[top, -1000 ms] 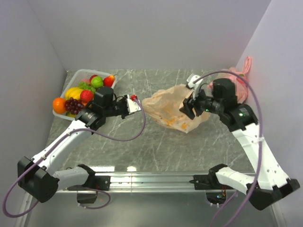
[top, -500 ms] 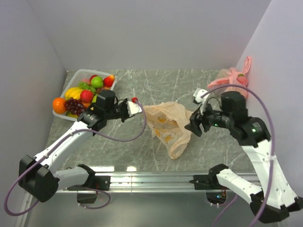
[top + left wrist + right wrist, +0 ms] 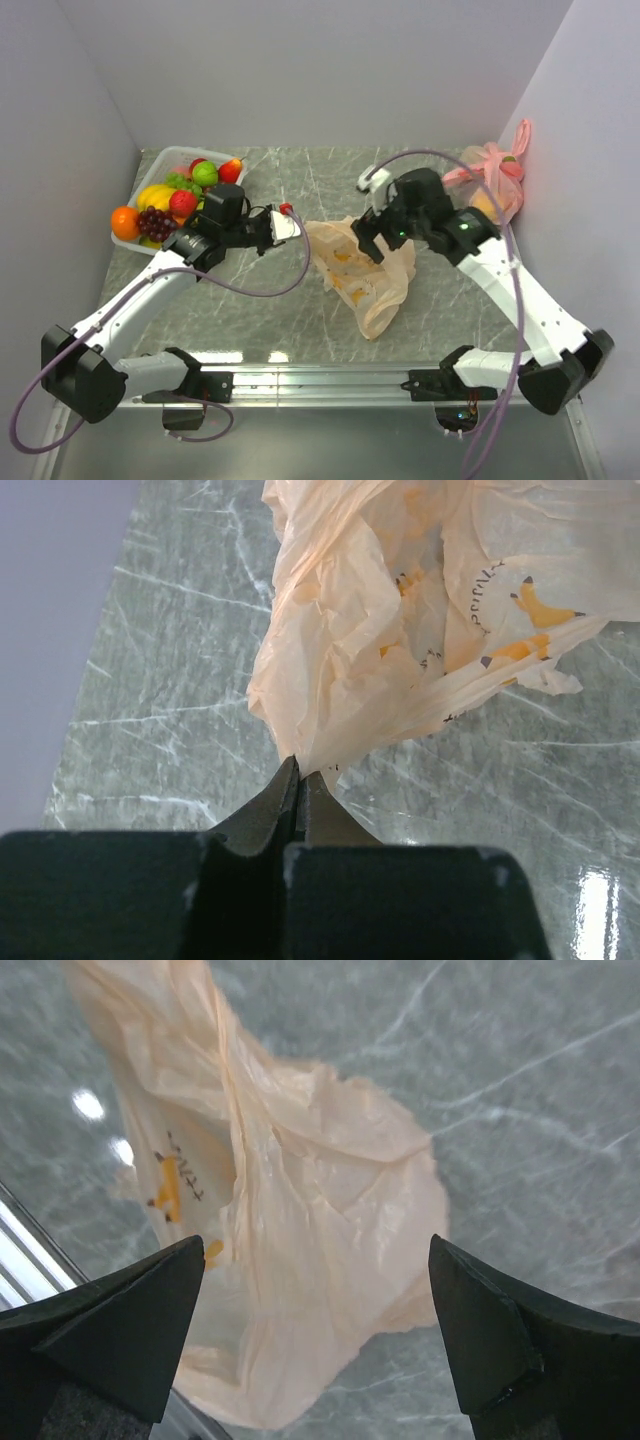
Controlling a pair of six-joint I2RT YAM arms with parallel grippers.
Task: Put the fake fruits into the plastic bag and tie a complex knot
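Observation:
The peach-orange plastic bag (image 3: 362, 275) hangs crumpled from my left gripper above the marble table, its orange marks showing. It fills part of the left wrist view (image 3: 400, 630) and the right wrist view (image 3: 300, 1260). My left gripper (image 3: 297, 226) is shut on the bag's left edge (image 3: 300, 760). My right gripper (image 3: 366, 236) is wide open just above the bag's right part, holding nothing. The fake fruits (image 3: 180, 195) sit in a white tray (image 3: 150, 160) at the back left. No knot shows on the peach bag.
A pink tied bag (image 3: 492, 180) with yellow fruit inside lies at the back right by the wall. Grey walls close in left, back and right. A metal rail (image 3: 320, 380) with both arm bases runs along the near edge.
My right gripper let go of the bag and swung left over it. The bag dropped and slumped toward the near side. My left gripper kept its hold and hardly moved.

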